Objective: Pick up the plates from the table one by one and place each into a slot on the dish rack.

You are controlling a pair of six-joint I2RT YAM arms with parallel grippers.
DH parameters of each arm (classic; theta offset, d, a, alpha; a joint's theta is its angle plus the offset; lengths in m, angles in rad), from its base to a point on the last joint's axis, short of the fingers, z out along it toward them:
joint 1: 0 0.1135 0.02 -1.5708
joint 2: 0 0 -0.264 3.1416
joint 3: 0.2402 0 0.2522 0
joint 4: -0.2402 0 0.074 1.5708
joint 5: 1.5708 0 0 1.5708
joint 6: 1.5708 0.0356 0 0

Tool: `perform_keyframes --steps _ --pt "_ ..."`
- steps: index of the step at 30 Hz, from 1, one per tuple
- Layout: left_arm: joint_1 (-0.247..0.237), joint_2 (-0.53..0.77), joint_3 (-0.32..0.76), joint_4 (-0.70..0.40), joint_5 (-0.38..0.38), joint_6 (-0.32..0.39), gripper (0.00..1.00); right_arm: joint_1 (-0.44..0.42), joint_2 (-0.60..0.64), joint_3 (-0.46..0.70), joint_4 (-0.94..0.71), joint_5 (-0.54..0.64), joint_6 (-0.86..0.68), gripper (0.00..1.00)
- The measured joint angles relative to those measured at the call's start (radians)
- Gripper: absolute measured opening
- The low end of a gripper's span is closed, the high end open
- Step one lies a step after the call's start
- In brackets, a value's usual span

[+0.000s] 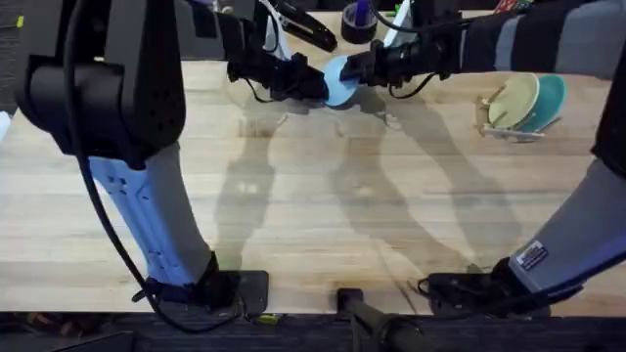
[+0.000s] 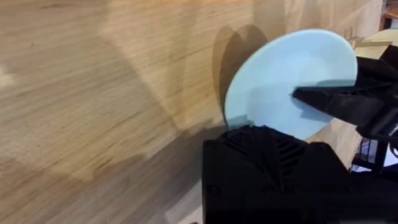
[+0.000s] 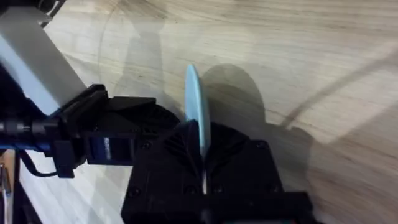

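On the wide pale plank counter [image 1: 323, 205] I see the small pale wooden dish rack [image 1: 509, 125] at the far right already holding a cream-yellow plate [image 1: 515, 100] and a teal plate [image 1: 550, 101]. That leaves, by my judgement, the pale sky-blue round plate [image 1: 339, 82], held on edge above the far middle. My right jaws [image 3: 200, 163] pinch its rim; my left jaws [image 2: 264, 134] touch it, grip uncertain.

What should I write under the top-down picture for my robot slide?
Both grippers, left and right, hold the pale blue plate above the table; two plates sit in the dish rack.
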Motion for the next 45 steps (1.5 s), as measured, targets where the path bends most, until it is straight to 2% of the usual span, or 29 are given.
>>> perform_keyframes --steps 4,9,12,17,22,32,33,39,41,45 --pt "-0.002 -0.012 0.0 -0.006 -0.025 -0.001 0.04 0.0 -0.007 0.0 -0.008 0.003 -0.006 0.032" --pt "-0.01 -0.083 -0.01 -0.045 -0.129 -0.002 0.039 0.005 -0.079 0.0 -0.075 0.059 -0.041 0.031" --pt "-0.01 -0.169 -0.011 -0.068 -0.176 -0.001 0.039 0.005 -0.168 0.0 -0.141 0.107 -0.076 0.031" --pt "-0.009 -0.331 -0.011 -0.118 -0.208 0.0 0.039 0.004 -0.334 0.0 -0.263 0.182 -0.139 0.031" --pt "-0.01 -0.454 -0.011 -0.204 -0.259 0.008 0.038 0.004 -0.479 0.0 -0.391 0.26 -0.206 0.031" --pt "-0.009 -0.698 -0.011 -0.441 -0.427 0.085 0.038 0.004 -0.753 0.0 -0.579 0.401 -0.306 0.031" --pt "-0.01 -0.774 -0.011 -0.486 -0.471 0.111 0.039 0.004 -0.822 0.0 -0.638 0.448 -0.323 0.031" --pt "-0.01 -0.909 -0.011 -0.542 -0.515 0.174 0.047 0.004 -0.927 0.001 -0.781 0.514 -0.354 0.031" --pt "-0.009 -0.949 -0.011 -0.547 -0.519 0.19 0.244 0.004 -0.942 0.014 -0.847 0.528 -0.361 0.031" --pt "-0.01 -1.016 -0.011 -0.549 -0.523 0.204 0.86 0.004 -0.943 0.079 -0.977 0.574 -0.368 0.031"
